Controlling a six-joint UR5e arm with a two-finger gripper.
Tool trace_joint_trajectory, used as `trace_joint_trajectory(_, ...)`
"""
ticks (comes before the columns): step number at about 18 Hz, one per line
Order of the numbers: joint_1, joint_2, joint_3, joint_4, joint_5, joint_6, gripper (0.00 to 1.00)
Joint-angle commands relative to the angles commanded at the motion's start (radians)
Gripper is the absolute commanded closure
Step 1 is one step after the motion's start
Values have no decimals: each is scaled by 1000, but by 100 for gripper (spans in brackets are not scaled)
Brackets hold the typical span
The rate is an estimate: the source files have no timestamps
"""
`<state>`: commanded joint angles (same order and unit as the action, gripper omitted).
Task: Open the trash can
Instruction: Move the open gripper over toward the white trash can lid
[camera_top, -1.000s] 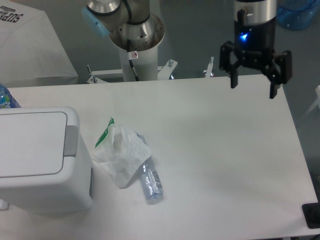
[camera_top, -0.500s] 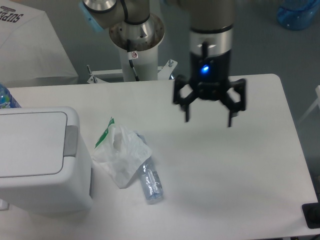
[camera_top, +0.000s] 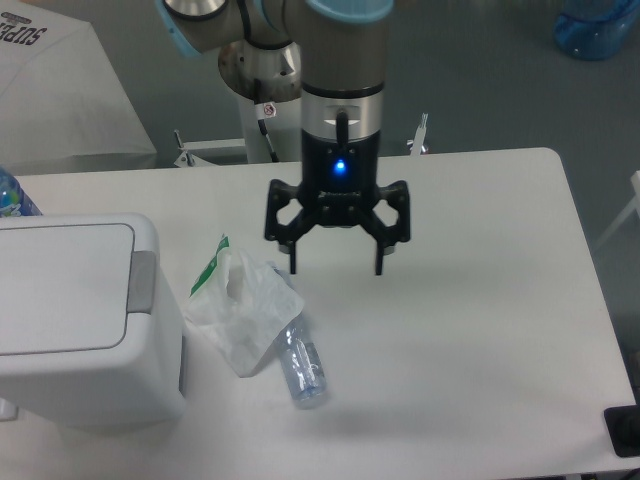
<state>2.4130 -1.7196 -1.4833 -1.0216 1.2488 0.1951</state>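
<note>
Trash can (camera_top: 85, 325): white, lid shut, grey push tab (camera_top: 142, 281) facing the hand, stood at the surface (camera_top: 480, 330) edge well left of and below the hand (camera_top: 337, 262). Hand: fingers spread wide, holding nothing, hovering. Plastic bag (camera_top: 238, 305) and clear bottle (camera_top: 301, 367) lay between them, just below-left of the hand.

pincer (camera_top: 337, 268) swung left across table, now near bag (camera_top: 240, 310)

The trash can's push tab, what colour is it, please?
Grey, on the white trash can; the push tab shows in the fixed camera.
</note>
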Motion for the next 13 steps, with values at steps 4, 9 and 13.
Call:
trace_joint_trajectory(4, -44, 2, -2, 2, -8, -39, 0)
trace_joint_trajectory(9, -84, 5, -18, 2, -11, -68, 0)
trace_joint_trajectory(13, -90, -2, -20, 2, -9, -86, 0)
